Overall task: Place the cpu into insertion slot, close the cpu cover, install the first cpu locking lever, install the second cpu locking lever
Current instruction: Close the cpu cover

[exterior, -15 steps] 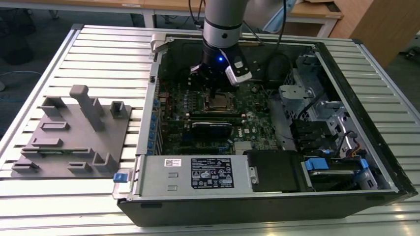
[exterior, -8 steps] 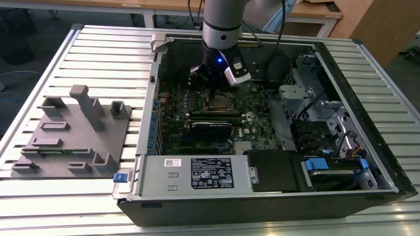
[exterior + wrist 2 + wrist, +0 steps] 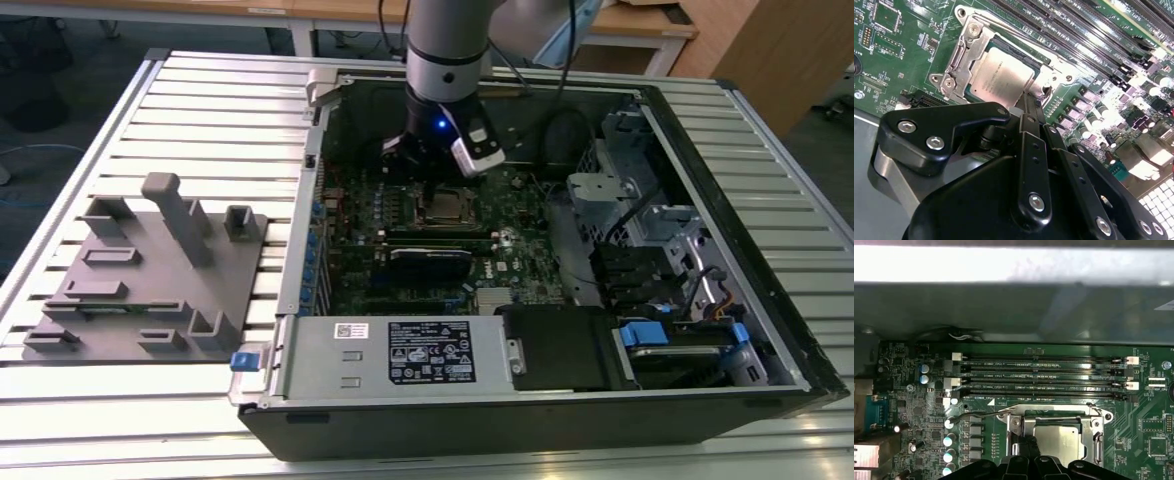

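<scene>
The gripper [image 3: 1027, 102], fingers pressed together and holding nothing, hangs with its tip at the edge of the cpu [image 3: 1001, 77], which sits in the insertion slot [image 3: 1016, 51] under the lowered cpu cover [image 3: 960, 60], beside long black memory slots [image 3: 1079, 30].

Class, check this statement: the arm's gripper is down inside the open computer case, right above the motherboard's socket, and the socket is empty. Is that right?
Not quite. The insertion slot is not empty: the cpu lies in it, its silver-grey top showing in the second wrist view. The rest holds: the gripper is inside the open computer case, right above the slot.
</scene>
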Robot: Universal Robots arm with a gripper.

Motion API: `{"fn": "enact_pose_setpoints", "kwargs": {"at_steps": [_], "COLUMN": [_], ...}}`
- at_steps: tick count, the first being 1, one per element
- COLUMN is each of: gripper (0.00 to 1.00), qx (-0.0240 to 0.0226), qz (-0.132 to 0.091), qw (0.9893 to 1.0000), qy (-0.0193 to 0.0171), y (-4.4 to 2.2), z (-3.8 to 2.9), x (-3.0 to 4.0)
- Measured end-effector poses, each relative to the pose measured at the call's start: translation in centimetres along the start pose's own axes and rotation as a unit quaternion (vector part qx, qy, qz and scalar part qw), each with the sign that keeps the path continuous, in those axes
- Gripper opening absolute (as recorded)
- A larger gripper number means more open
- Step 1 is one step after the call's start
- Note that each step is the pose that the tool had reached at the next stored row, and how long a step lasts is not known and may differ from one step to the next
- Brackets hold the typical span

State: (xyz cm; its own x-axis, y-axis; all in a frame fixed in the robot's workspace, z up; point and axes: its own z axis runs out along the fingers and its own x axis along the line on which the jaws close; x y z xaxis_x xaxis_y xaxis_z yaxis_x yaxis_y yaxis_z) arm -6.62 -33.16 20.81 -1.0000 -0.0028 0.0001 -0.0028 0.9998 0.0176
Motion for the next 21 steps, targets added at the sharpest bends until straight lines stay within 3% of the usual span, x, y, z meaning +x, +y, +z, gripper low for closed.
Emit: {"fn": "enact_pose_setpoints", "kwargs": {"at_steps": [8,21], "gripper": [0.10,0.10], "qx": [0.0000,0.0001], "qz": [0.000,0.000], "qw": [1.0000,1.0000], "qy": [-0.0019,-0.0079], "y": [0.00,-0.01], "z": [0.07,0.55], "x": [0.23,0.69]}}
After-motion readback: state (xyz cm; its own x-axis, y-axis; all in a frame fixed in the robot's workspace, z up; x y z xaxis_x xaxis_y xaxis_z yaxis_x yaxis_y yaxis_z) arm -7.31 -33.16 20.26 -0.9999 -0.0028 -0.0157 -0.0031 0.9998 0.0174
